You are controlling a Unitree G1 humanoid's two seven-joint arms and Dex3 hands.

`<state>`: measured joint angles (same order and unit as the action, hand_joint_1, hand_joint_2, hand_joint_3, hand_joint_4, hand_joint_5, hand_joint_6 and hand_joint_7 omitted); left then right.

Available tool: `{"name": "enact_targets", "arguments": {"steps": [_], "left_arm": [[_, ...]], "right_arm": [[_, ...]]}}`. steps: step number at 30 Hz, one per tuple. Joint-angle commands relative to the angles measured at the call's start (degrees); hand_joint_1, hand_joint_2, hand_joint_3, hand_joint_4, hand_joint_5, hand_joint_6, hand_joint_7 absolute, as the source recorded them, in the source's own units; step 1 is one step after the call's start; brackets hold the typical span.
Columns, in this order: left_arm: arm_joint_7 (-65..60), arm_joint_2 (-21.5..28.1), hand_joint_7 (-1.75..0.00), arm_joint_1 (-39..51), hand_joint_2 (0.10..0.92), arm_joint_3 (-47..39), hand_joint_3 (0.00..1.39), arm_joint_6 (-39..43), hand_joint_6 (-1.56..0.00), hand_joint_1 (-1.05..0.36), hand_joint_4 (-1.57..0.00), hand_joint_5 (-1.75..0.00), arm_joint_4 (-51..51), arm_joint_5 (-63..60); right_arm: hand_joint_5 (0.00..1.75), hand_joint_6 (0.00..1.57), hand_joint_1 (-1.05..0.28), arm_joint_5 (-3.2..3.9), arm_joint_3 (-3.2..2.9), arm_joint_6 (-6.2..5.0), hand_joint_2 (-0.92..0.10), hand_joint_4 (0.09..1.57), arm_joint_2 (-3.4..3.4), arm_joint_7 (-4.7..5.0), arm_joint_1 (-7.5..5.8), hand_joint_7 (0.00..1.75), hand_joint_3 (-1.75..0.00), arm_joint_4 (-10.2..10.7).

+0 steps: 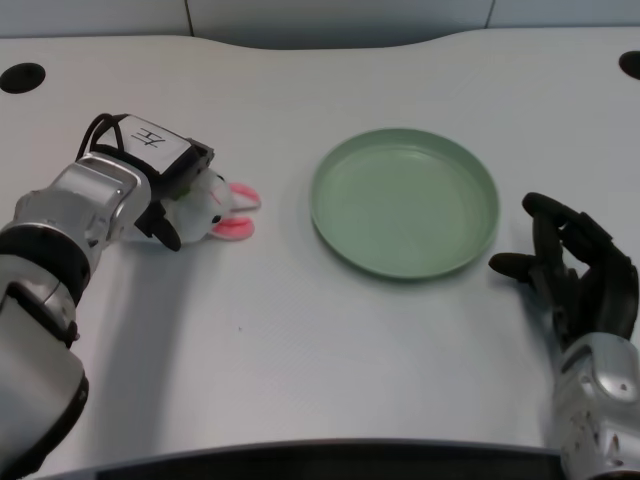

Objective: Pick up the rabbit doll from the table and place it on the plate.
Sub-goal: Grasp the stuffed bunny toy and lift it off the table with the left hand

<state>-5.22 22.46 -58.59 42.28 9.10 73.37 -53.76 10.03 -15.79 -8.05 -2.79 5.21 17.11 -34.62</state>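
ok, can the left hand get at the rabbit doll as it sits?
Probably yes: the left hand is already over the rabbit doll on the table, nothing between them. Whether it grips yet is unclear.

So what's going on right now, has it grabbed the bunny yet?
Left hand wrapped over the rabbit, which lies on the table. Grip unconfirmed. Plate empty, path to it unobstructed.

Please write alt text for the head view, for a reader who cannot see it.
The robot's left hand lies over a white rabbit doll with pink ears on a white table. An empty green plate sits to the doll's right.
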Motion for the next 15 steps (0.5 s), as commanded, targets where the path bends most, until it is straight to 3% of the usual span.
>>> {"name": "enact_targets", "arguments": {"steps": [1,5,10,15], "left_arm": [[0.8,-0.09,-0.02,-0.58,0.855,-0.01,0.0,-0.73,-0.31,-0.76,-0.34,-0.12,0.4,0.33],[2.06,-0.13,-0.01,-0.35,0.841,-0.48,0.0,-1.18,-0.31,-0.74,-0.34,-0.11,0.76,1.21],[0.0,0.15,-0.03,0.31,0.813,-0.13,0.0,-1.63,-0.38,-0.7,-0.4,-0.11,0.85,1.18],[-2.36,1.0,-0.09,0.98,0.813,-0.27,0.0,-0.23,-0.63,-0.54,-0.61,-0.26,0.92,1.57]], "right_arm": [[1.12,0.78,-0.32,0.61,-0.14,0.64,-0.92,0.78,0.24,-0.34,-0.82,0.44,-0.26,0.87],[1.12,0.78,-0.32,0.35,0.15,1.16,-0.92,0.8,0.19,0.23,-1.18,0.45,-0.26,1.67],[1.1,0.79,-0.33,0.68,-0.02,1.28,-0.92,0.79,0.01,-0.2,-1.26,0.45,-0.26,1.61],[1.11,0.78,-0.33,0.82,0.0,1.52,-0.92,0.8,0.09,-0.24,-1.76,0.44,-0.26,2.55]]}}
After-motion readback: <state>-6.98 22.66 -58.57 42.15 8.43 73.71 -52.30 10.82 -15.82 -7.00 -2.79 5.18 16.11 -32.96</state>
